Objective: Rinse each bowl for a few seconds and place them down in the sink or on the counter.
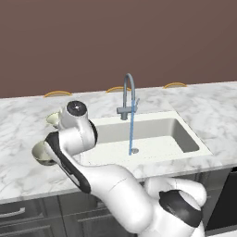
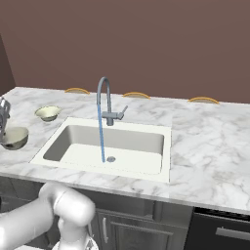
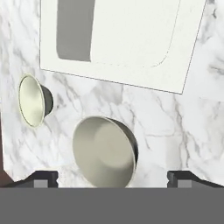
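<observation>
Hand view: grey bowl on the counter lies between wide-spread, empty fingers.

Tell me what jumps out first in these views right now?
The faucet is running, a thin blue stream falling into the white sink by the drain. Both bowls sit on the marble counter left of the basin: the grey bowl directly below the gripper, its jaws wide open, and the cream bowl farther back.
</observation>
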